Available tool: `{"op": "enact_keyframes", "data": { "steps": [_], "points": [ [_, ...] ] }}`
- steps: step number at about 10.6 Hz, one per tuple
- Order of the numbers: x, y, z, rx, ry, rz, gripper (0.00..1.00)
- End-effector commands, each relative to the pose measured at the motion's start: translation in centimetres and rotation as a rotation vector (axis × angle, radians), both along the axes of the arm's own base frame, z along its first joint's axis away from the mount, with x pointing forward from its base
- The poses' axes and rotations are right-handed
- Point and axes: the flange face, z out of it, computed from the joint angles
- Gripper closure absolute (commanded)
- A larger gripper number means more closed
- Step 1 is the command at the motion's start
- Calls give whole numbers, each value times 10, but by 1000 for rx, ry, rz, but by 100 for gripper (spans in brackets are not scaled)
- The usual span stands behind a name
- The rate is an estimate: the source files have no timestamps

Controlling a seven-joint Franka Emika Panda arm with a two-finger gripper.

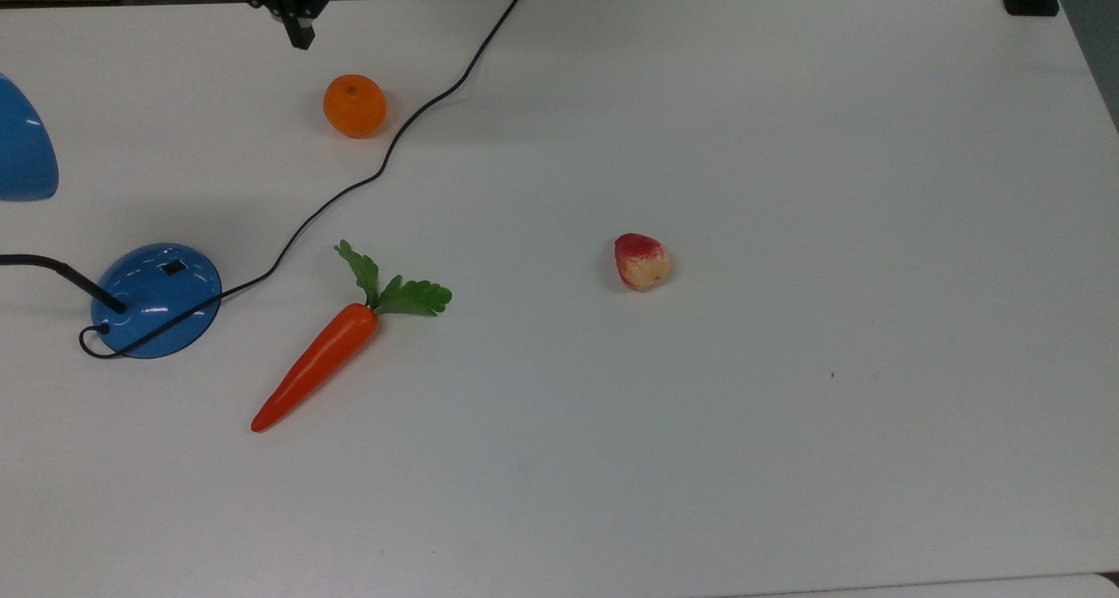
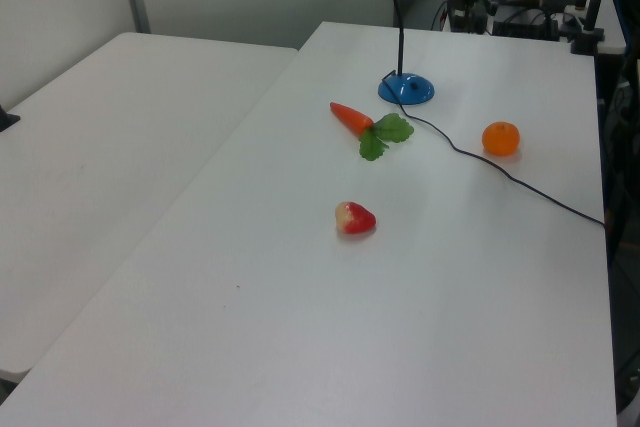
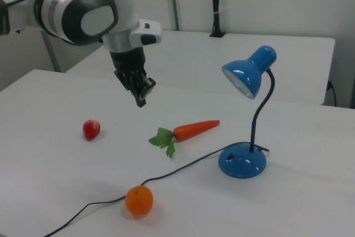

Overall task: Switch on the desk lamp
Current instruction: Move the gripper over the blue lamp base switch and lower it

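The claw (image 3: 141,101) was held pressed together, empty, above the counter (image 3: 50,154), well apart from the desk lamp (image 3: 242,160).

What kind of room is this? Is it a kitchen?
Probably not a kitchen; more likely a robot lab. A robot arm's pincer hangs above a plain white table with toy-looking food, a carrot and an orange, beside a blue desk lamp.

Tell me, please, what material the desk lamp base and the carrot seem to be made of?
The desk lamp base looks like glossy blue painted metal or hard plastic: bright highlights sit on its dome. Which of the two, I cannot tell. The carrot looks like smooth plastic, a toy: even orange sheen, stiff green leaves.
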Motion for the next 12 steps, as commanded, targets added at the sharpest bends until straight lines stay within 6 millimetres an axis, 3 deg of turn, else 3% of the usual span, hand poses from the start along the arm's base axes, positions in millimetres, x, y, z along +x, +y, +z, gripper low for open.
{"op": "enact_keyframes", "data": {
  "steps": [1,2,4,9,12],
  "points": [
    [-12,9,-16,20,-95,-83,100],
    [-17,15,-20,23,-135,-109,100],
    [-22,6,-25,24,-179,-169,100],
    [-11,-68,-74,-34,-299,-297,100],
    [2,-89,-105,-53,-334,-350,100]
  ]
}}
